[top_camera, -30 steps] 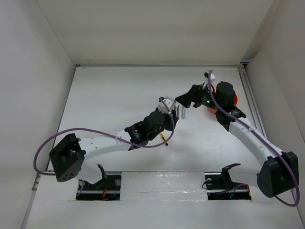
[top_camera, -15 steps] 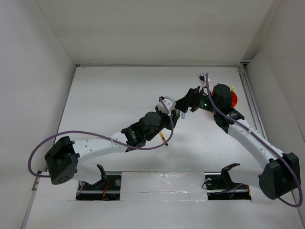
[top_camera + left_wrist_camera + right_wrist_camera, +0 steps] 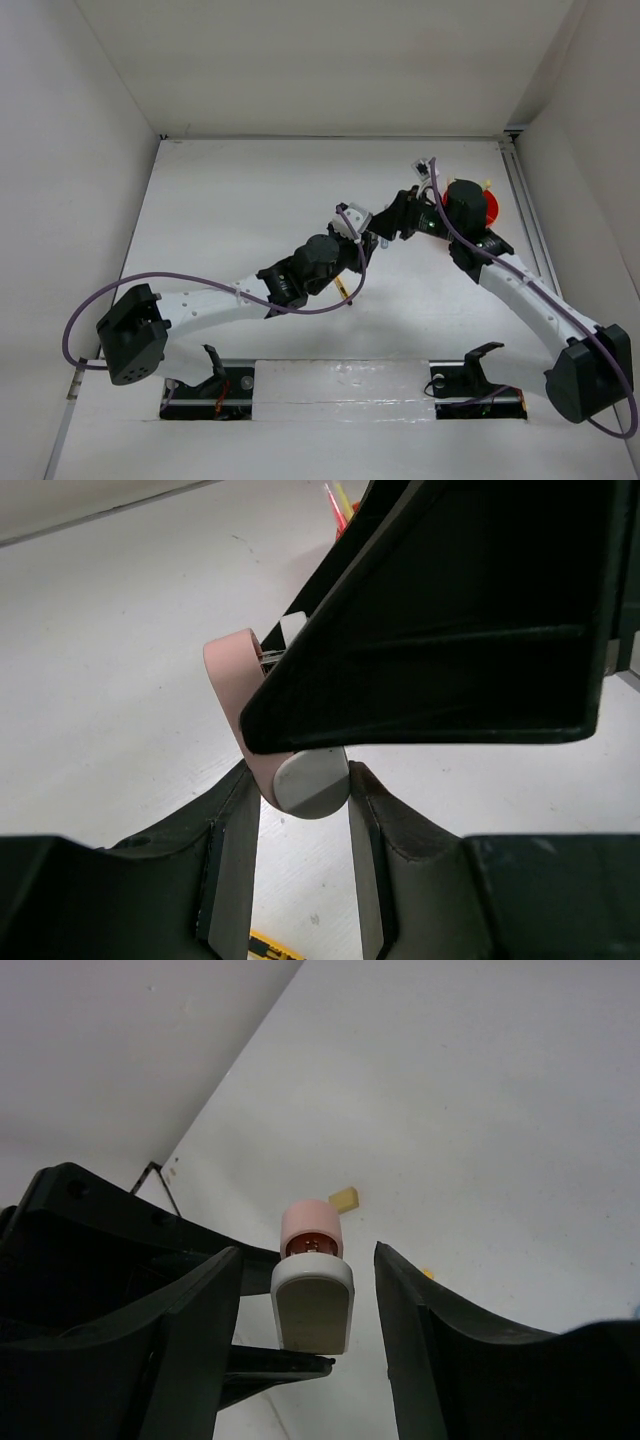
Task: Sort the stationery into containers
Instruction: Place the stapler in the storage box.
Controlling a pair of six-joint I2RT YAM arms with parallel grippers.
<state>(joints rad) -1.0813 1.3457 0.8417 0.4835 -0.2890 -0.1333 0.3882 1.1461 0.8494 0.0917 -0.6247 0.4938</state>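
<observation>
Gripping pink-and-grey stapler (image 3: 312,1305), left fingers (image 3: 232,865) closed on it, right fingers (image 3: 190,1345) spread either side, not touching

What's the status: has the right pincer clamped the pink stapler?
No: in the right wrist view the pink stapler sits between the right pincer fingers with a gap on each side.

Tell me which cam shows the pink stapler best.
Right wrist: pink stapler whole, unobstructed, inside the right pincer. Left wrist: that pincer covers much of it. Top external: too small, lost among the arms.
</observation>
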